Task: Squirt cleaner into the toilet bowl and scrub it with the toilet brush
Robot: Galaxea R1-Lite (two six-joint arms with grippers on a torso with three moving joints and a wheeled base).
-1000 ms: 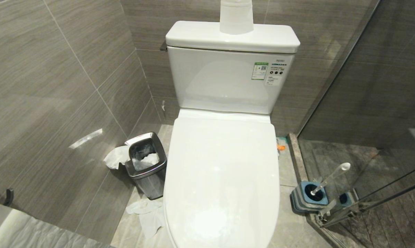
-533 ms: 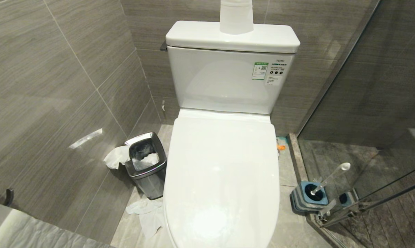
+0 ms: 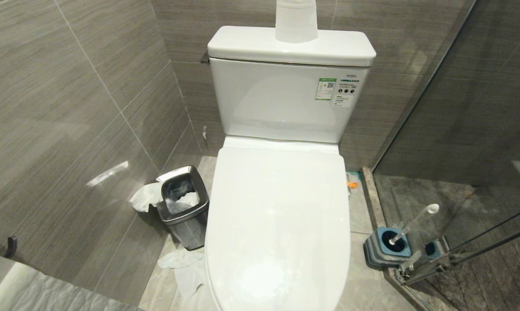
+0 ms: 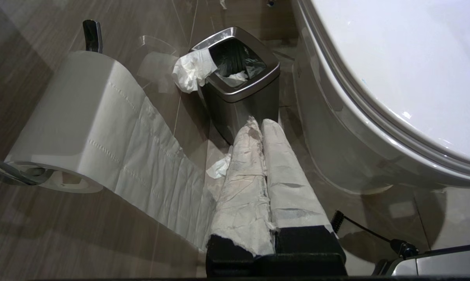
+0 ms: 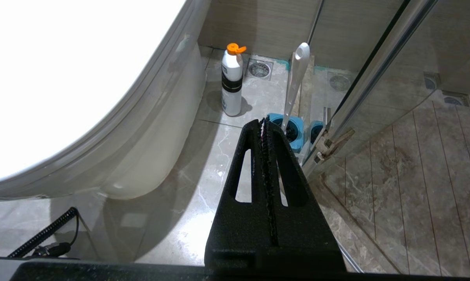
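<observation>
Looking down at the toilet bowl (image 3: 277, 224), lid shut flat over the seat, so the inside is hidden and no cleaner liquid shows. Landmark = that toilet.

Toilet brush (image 3: 415, 222) stands tilted in its blue-and-grey holder (image 3: 387, 246) on the floor on the toilet's right side, near its front half, hard against the glass shower door (image 3: 480, 181); a fainter reflection of the holder shows in the glass. In the right wrist view the brush handle (image 5: 295, 82) rises out of the holder (image 5: 291, 130) just past the tool tips.

White bottle with orange flip cap (image 5: 232, 80) stands upright on the floor on the toilet's right side, close to the base and further back than the brush holder; only an orange bit of it peeks out in the head view.

Steel waste bin (image 3: 184, 207) sits on the toilet's left side, just beside it, crumpled tissue hanging over its rim and more tissue on the floor in front. Toilet paper roll (image 4: 75, 125) on a wall holder further left, a strip hanging down.

Left tool (image 4: 258, 127): fingers wrapped in white paper, pressed together, nothing held, low on the toilet's left side, pointing at the bin. Right tool (image 5: 264, 125): black fingers together, empty, low on the toilet's right side, pointing at the brush holder. Neither arm shows in the head view.
</observation>
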